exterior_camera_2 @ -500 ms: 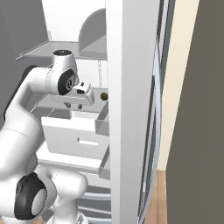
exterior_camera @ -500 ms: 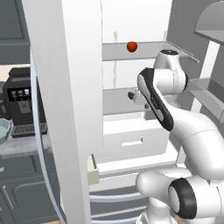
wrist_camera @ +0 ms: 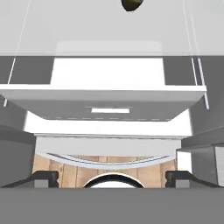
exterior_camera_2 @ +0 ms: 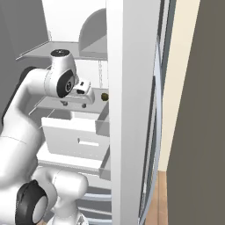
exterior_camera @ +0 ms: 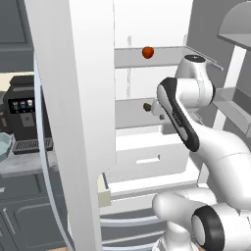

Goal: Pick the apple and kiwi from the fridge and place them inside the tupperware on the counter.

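The fridge [exterior_camera: 147, 162] stands open, its grey shelves and white drawer [exterior_camera: 147, 159] facing the robot, one long door [exterior_camera: 73, 122] swung out at the left. Beyond that door lies the counter [exterior_camera: 24, 164], and at its near edge a corner of the pale blue-green tupperware [exterior_camera: 4, 146] shows, well apart from the fruit.

The claw [exterior_camera_2: 84, 102] is in front of the middle shelf, its jaws spread wide and holding nothing — in the hand view the two dark fingertips [wrist_camera: 43, 177] stand far apart. The apple [exterior_camera: 147, 52] sits on the upper shelf, above the arm. The kiwi [exterior_camera: 146, 106] rests on the middle shelf, just beyond the claw and not touching it.

The kiwi is probably the nearer pick. It looks light and small, roundish, likely to roll if nudged — best taken across its middle, with the jaws closing evenly from both sides. The apple should be firmer and smooth, perhaps slippery, so grip it at its widest part.
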Robot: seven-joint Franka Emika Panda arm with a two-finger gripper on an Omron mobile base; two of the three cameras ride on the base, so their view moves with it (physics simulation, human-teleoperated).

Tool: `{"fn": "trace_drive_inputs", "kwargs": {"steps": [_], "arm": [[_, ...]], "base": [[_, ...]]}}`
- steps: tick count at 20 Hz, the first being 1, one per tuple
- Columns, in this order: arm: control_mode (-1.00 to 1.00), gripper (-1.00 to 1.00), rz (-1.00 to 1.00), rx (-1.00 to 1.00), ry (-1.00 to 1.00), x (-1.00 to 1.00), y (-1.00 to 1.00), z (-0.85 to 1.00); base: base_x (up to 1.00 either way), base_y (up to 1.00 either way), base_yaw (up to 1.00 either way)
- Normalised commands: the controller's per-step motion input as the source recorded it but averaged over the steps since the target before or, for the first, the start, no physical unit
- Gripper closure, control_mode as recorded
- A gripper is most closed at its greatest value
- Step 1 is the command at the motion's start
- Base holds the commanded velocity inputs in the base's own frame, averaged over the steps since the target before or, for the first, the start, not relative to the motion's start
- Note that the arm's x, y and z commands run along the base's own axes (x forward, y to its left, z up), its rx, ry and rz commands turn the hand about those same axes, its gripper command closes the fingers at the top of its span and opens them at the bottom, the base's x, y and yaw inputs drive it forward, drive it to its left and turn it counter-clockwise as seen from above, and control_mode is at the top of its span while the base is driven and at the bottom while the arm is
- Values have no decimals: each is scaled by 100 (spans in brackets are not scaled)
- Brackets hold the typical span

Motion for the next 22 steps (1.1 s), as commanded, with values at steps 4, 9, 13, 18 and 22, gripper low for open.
{"fn": "trace_drive_inputs", "kwargs": {"steps": [4,9,13,18,22], "arm": [[-100,-100,0,-1,-40,-2,-3,29],[-100,-100,0,-3,-37,0,0,44],[-100,-100,0,-1,-33,0,0,67],[-100,-100,0,0,-20,0,0,77],[-100,-100,0,0,-6,12,0,67]], "base": [[0,0,0],[0,0,0],[0,0,0],[0,0,0],[0,0,0]]}}
